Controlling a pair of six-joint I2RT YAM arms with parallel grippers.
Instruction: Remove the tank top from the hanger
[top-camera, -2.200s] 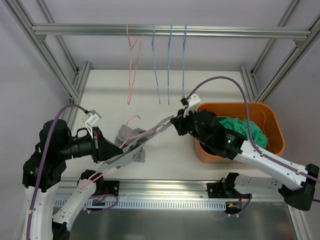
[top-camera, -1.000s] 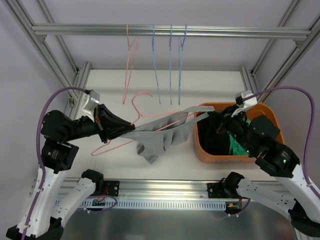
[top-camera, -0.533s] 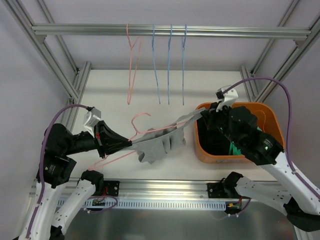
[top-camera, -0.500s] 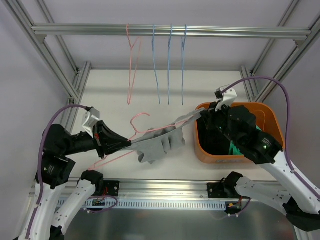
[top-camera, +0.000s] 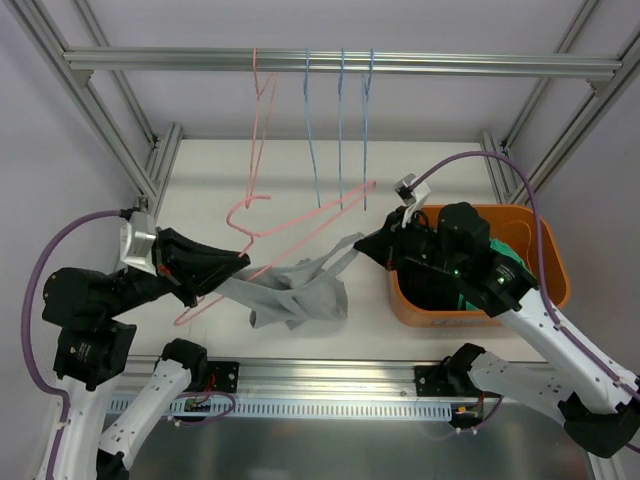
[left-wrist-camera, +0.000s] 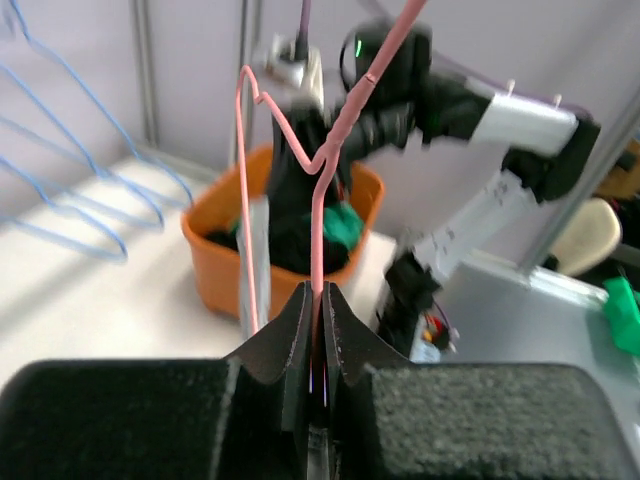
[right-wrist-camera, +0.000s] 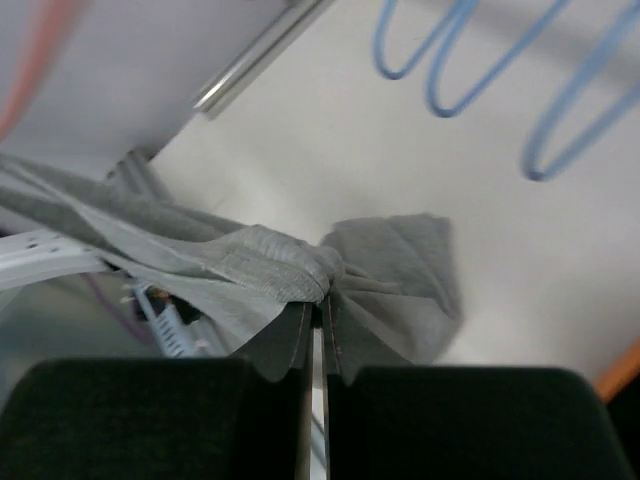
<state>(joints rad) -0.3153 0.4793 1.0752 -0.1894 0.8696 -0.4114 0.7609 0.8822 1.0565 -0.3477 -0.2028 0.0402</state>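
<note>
1. Table (top-camera: 420, 165) and rail (top-camera: 450, 65) – I have both arms raised over the white surface, so the work hangs in the air between them. The spare blue hangers (top-camera: 340, 130) on the rail are behind it and play no part.
2. Bin (top-camera: 500, 209) – it stands just beside the right arm and has a green cloth (top-camera: 512, 272) inside. I judge it to be the place where the garment will be dropped.
3. Tank top (top-camera: 300, 295) – the grey cloth sags in a bunch above the table. It is strung from beside the left claw (top-camera: 243, 266) up to the right claw (top-camera: 366, 246). I cannot tell whether a strap is looped on the wire.
4. Hanger (top-camera: 352, 197) – the pink wire is tilted, with its far end high and its near end low. I hold it this way so the cloth can slide off as the arms draw apart.
5. Left claw – its jaws are fully closed on the pink wire. It acts as the anchor.
6. Right claw – its jaws are fully closed on a gathered fold of grey cloth. It acts as the puller.
7. Differences between views:
   - Only the overhead camera shows the whole span and the sag.
   - The left wrist camera shows the wire pinched dead centre between the fingers (left-wrist-camera: 300, 320), with a grey strip hanging alongside it.
   - The right wrist camera shows the knot of fabric bunched at the fingertips (right-wrist-camera: 300, 335) – the overhead view shows that grip too.
</note>
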